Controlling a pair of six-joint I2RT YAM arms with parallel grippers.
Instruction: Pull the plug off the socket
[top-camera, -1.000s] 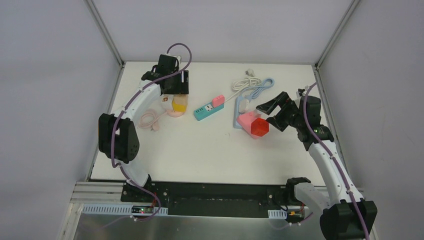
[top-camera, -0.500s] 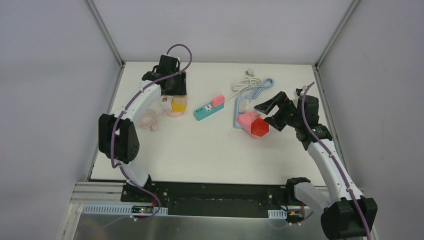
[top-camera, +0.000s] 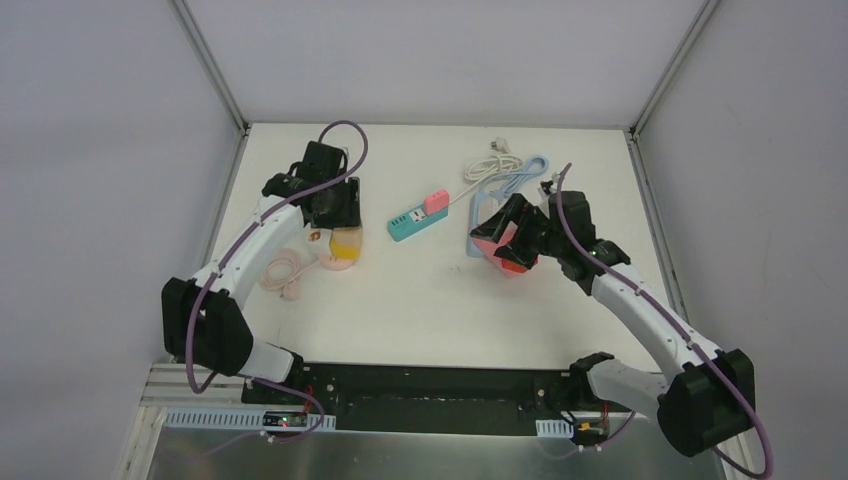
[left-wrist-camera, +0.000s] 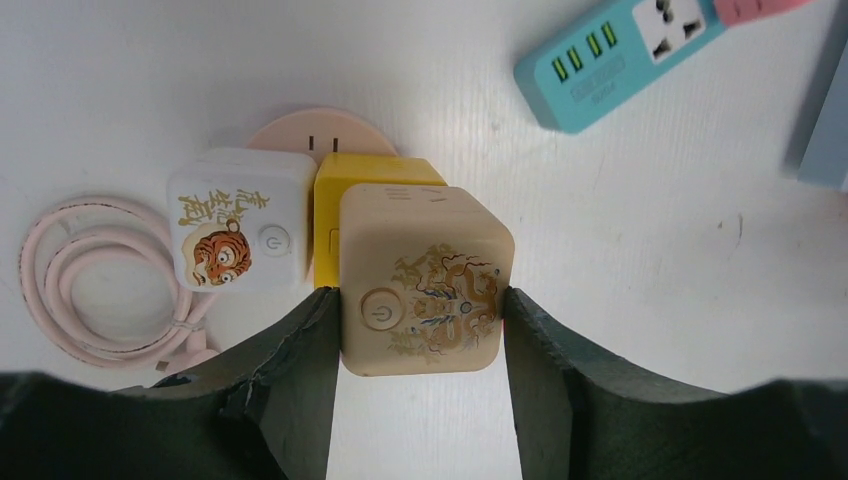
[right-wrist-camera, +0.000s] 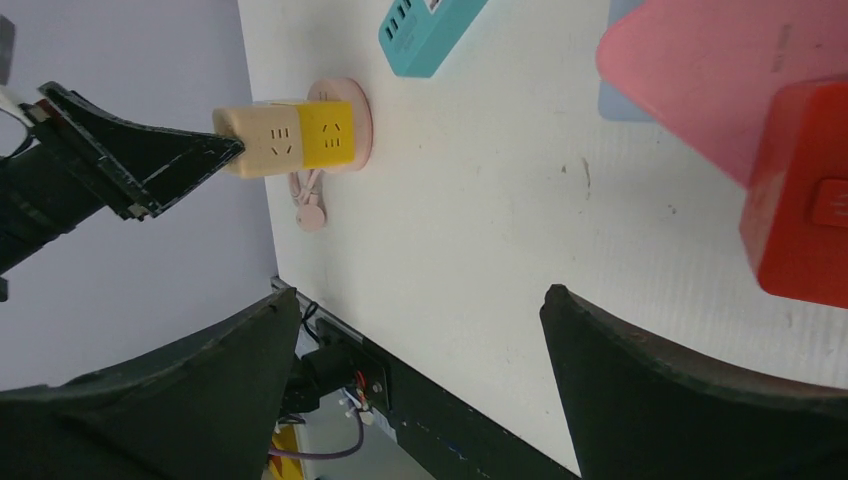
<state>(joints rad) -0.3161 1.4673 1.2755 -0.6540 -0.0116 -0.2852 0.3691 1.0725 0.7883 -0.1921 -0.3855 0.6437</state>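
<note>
L gripper (left-wrist-camera: 418, 305) is clenched on the beige plastic cube plug (left-wrist-camera: 425, 270), which has a gold dragon print and a power button on its top face. In the L wrist view both dark fingers (left-wrist-camera: 300, 365) press flat against opposite sides of it. The beige plug sits flush against a yellow plastic cube (left-wrist-camera: 372, 178), no gap visible btwn them. The yellow cube in turn sits on a round pale-pink socket base (left-wrist-camera: 300, 128) at the L side of the white table (left-wrist-camera: 650, 250). The R wrist view shows the same stack side-on: beige, yellow, then pink base, w/ the beige end in the L fingers.

A white plastic cube w/ tiger print (left-wrist-camera: 240, 232) is also on the pink base, touching the yellow cube's side. A coiled pink cable (left-wrist-camera: 35, 285) lies just beside the base.

A teal power strip (left-wrist-camera: 610, 60) lies near mid-table, well apart from the stack, w/ a small pink plug (top-camera: 435, 202) on its far end.

R gripper (right-wrist-camera: 420, 300) has its fingers spread wide, nothing btwn them, only bare table. It hangs just beside a red plastic cube (right-wrist-camera: 800, 200) and a flat pink block (right-wrist-camera: 700, 70). Both are outside the gap, and the red cube touches the pink block.
</note>
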